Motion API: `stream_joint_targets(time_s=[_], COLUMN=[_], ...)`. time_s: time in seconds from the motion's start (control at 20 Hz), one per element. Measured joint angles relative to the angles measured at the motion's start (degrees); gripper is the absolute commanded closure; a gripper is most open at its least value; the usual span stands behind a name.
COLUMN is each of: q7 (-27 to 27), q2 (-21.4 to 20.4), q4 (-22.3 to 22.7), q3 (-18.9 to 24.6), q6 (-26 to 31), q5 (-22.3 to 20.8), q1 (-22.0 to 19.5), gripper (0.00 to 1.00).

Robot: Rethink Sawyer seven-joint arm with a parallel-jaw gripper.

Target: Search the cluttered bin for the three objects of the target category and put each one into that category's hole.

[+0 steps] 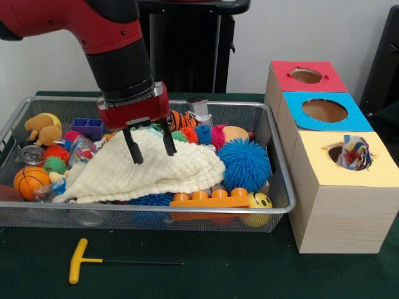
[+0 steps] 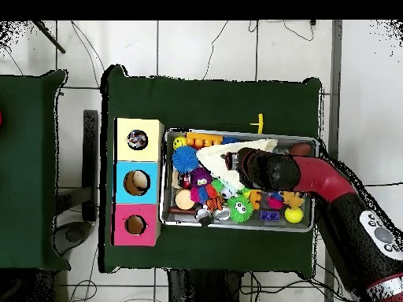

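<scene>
My gripper (image 1: 150, 149) hangs open over the wire-mesh bin (image 1: 279, 163), its two black fingertips just touching a cream waffle-weave cloth (image 1: 156, 171) that lies across the toys. Nothing sits between the fingers. From overhead the arm covers part of the cloth (image 2: 266, 145). To the right of the bin stands a wooden box with three holes: red top (image 1: 307, 75), blue top (image 1: 324, 110) and yellow top (image 1: 353, 156). A bundle of multicoloured fabric (image 1: 355, 153) sticks out of the yellow hole. In the overhead view the yellow hole (image 2: 137, 140) also holds something.
The bin holds a blue spiky ball (image 1: 245, 163), an orange connector toy (image 1: 210, 200), a yellow smiley ball (image 1: 257, 205), a small basketball (image 1: 30, 180), a plush toy (image 1: 43, 128) and other clutter. A yellow-handled T-wrench (image 1: 84, 261) lies on the green tablecloth in front.
</scene>
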Motion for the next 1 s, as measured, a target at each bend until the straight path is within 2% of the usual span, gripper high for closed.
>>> stream_joint_targets(time_s=[0.7,1.0], q7=[0.0,0.0], q2=[-2.66,-3.17], q4=[0.02,0.07], q3=[-0.03,-0.02], q6=[0.01,0.01], q5=[-0.4,-1.07], q1=[-4.62,-4.92], gripper=[0.0,0.0])
